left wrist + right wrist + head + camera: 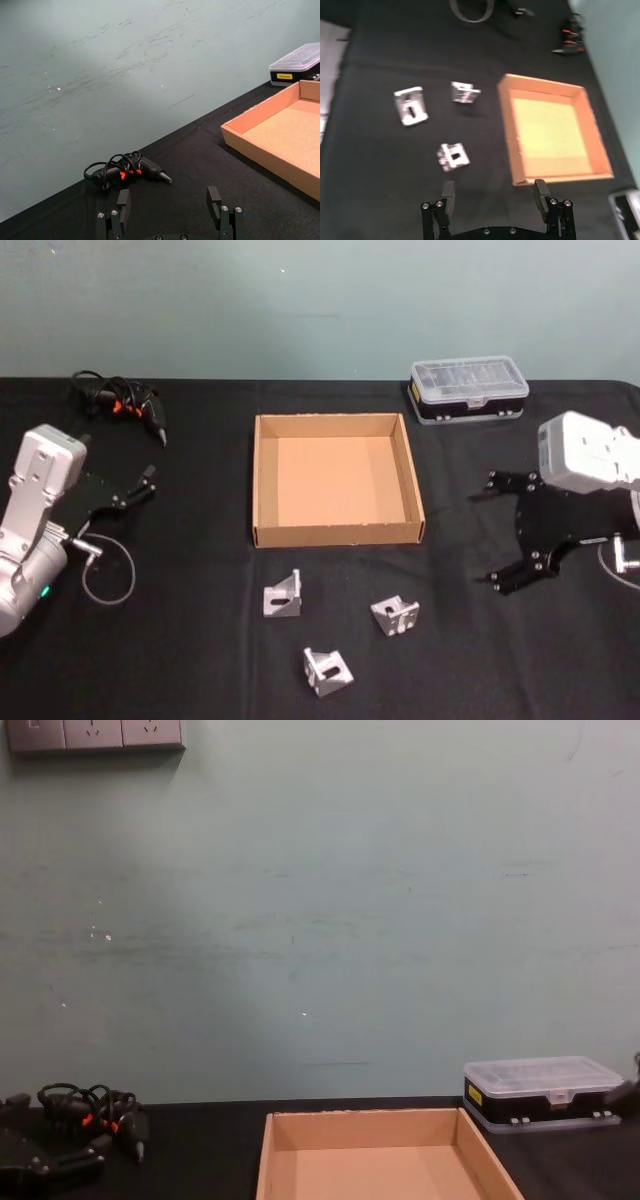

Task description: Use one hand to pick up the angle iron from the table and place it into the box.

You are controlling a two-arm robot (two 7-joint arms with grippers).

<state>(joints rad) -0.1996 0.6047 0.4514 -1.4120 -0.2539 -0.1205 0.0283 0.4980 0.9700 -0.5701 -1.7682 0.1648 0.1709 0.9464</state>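
**Right gripper** (483, 538): hovers over the right side of the table (200, 640), about level with the box's front wall and well apart from it. The fingers are spread wide and there is nothing between them.

**Angle irons:** I count three, all lying toward the table's front edge, in front of the box and apart from one another.
- The right-hand angle iron (396, 616) is nearest my right gripper.
- The left-hand angle iron (283, 595) sits near the box's front left corner.
- The front angle iron (327, 670) lies closest to the front edge.

**Box** (334, 534): mid-table, open-topped, with nothing inside.

**Step in hand:** I judge the pick has not started and this is the reach. I would bring the right gripper toward the front edge and centre it over the right-hand angle iron. Then I would turn the wrist so the fingers straddle one flat flange, lower it and close.

**Other items:**
- The left gripper (145, 483) is parked by the left edge, fingers apart and holding nothing.
- A thin cable loop (105, 580) lies beside that arm.
- A clear-lidded organizer case (468, 388) stands near the back right corner.
- A tangle of black cables (120, 400) with red bits lies near the back left corner.

**Obstructions:** Nothing lies between the right gripper and the right-hand angle iron. The front angle iron is its nearest neighbour, so I would keep the open fingers off it. The box's front wall is low, but I would have to lift the piece over it on the carry.
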